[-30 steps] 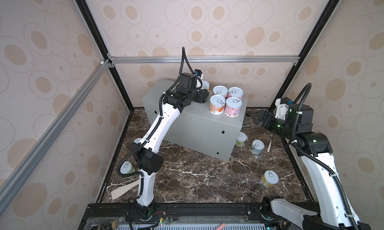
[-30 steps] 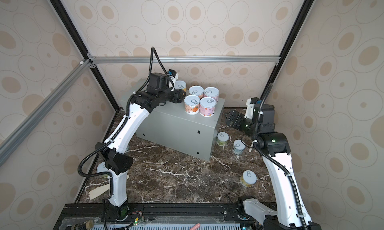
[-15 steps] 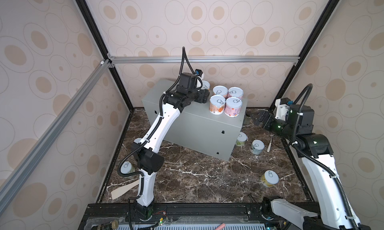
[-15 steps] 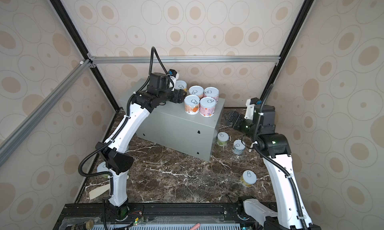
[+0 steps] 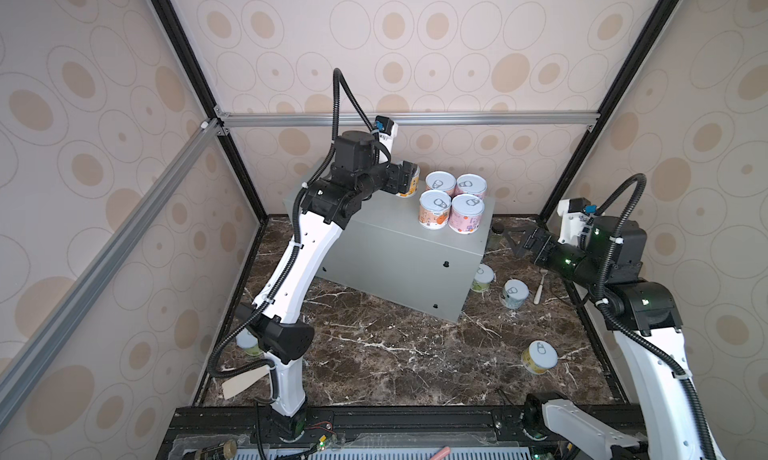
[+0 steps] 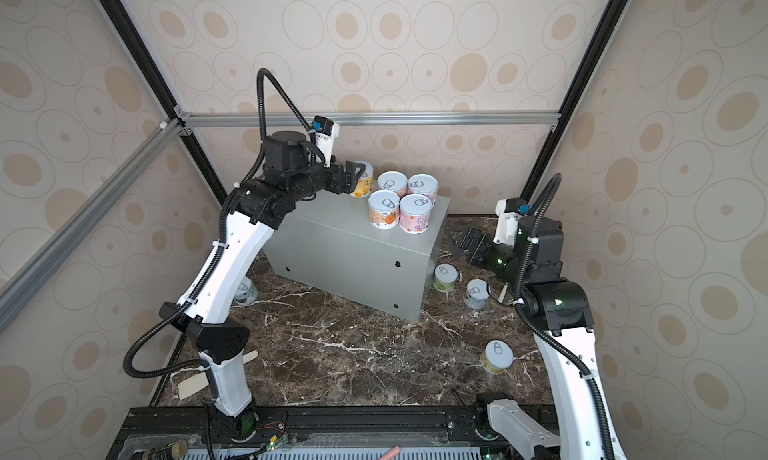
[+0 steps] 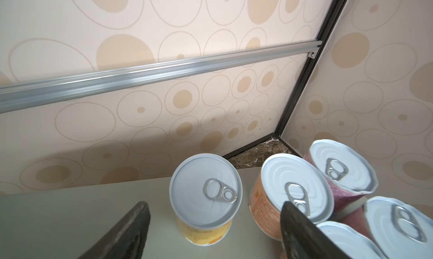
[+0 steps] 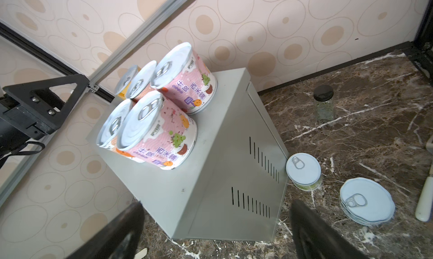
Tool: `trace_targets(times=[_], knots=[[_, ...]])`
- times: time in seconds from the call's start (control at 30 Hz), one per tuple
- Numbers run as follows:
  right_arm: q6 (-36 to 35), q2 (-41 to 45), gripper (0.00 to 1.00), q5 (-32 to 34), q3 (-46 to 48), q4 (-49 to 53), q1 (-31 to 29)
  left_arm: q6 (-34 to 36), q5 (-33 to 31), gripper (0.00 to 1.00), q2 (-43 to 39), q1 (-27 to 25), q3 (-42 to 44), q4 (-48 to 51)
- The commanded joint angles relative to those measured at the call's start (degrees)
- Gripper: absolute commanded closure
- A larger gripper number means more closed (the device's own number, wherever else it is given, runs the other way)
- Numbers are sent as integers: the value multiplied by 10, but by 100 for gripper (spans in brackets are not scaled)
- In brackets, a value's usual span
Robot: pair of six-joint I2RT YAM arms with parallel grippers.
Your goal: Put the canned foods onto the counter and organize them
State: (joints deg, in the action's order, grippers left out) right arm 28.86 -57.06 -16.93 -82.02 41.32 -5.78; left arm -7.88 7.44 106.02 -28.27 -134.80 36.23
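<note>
The counter (image 5: pixel 395 245) is a pale grey metal box on the dark marble floor. On its top stand two orange and two pink canned foods (image 5: pixel 453 206) in a tight square. A yellow-label can (image 7: pixel 203 199) stands upright just beside them. My left gripper (image 7: pixel 214 205) is open, with a finger on each side of this yellow can and a gap on both sides. In both top views my right gripper (image 5: pixel 513 239) hangs open and empty to the right of the counter. Loose cans stand on the floor: green (image 5: pixel 483 277), teal (image 5: pixel 515 293), yellow (image 5: pixel 539 356).
Another can (image 5: pixel 249 343) stands on the floor behind the left arm's base. A dark-lidded glass jar (image 8: pixel 324 103) stands near the counter's far right corner. A white-handled utensil (image 5: pixel 539 289) lies by the teal can, and a wooden spatula (image 5: pixel 243 381) at the front left.
My left gripper's jaws have spread wider around the yellow can, which stays standing on the counter. The right arm has barely moved.
</note>
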Motion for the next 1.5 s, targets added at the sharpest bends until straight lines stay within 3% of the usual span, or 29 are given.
trace_targets(times=[0.0,0.17,0.3,0.57,0.8,1.2,1.47], knots=[[-9,11,1,-14,-1,2,1,-4,-8,13,-65,3,53,-41],[-15,25,1,-14,-3,16,0,-13,-41,18,-143,14,149,-75],[-18,33,1,-21,10,17,0,-43,6,33,-171,65,202,-87],[-3,36,1,-36,51,-11,1,-73,64,43,-194,124,289,-158],[0,51,1,-25,93,-38,0,-77,125,44,-117,148,241,-180],[6,52,1,-44,176,-124,1,-79,191,46,72,153,11,-120],[6,40,1,-43,191,-142,0,-75,210,46,121,136,-20,-128]])
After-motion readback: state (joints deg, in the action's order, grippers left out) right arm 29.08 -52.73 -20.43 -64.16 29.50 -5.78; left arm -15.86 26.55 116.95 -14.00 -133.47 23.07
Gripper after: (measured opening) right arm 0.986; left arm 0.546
